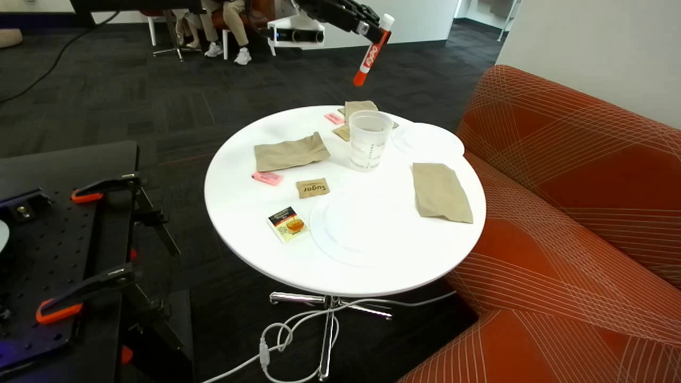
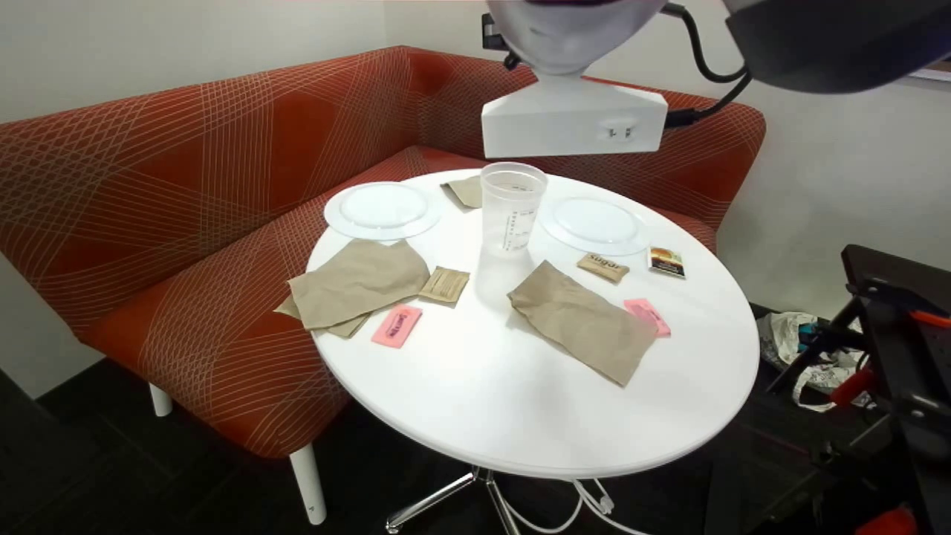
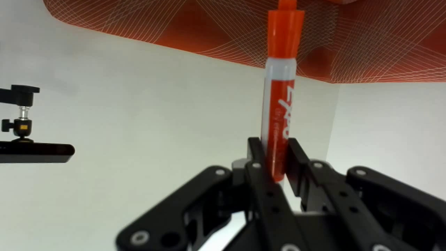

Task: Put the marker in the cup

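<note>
Gripping the marker point(image 1: 373, 52) in the hand point(image 3: 275, 155), aloft, with the cup point(image 1: 368, 142) lower down on the worktop point(image 1: 239, 202).
Clamped near the white end point(image 1: 387, 22), leaving most of the length to stretch past the fingertips point(image 3: 256, 150); leaning rather than plumb in an exterior view, with the orange end point(image 1: 360, 78) lowest and seemingly above the upright cup. Impossible to judge depth, so unclear whether directly over the mouth or off beyond the rim. Likely to call for coming down onto the cup while turning the long axis nearer vertical, to enter orange end first; perhaps liable to catch the rim if lowered at this slant.
</note>
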Robot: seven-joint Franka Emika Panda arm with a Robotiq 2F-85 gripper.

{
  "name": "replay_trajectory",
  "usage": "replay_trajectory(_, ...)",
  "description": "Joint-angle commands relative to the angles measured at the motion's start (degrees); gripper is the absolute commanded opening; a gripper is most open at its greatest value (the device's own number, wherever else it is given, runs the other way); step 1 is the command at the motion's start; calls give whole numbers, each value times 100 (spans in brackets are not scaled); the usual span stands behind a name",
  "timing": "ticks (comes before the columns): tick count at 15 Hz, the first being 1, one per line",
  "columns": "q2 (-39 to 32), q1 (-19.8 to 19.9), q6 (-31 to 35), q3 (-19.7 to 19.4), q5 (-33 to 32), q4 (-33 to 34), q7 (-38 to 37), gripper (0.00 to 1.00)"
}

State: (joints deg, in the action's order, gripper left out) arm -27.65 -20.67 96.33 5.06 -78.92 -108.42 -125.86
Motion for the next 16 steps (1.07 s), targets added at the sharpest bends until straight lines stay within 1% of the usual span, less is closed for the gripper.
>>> replay_trajectory(1, -261, 106, -304, 153, -285, 140, -368, 5)
replay_trajectory(7, -542, 193, -283, 168, -495, 235, -825, 5)
replay_trajectory(16, -972, 255, -243, 168, -661, 685, -766, 5)
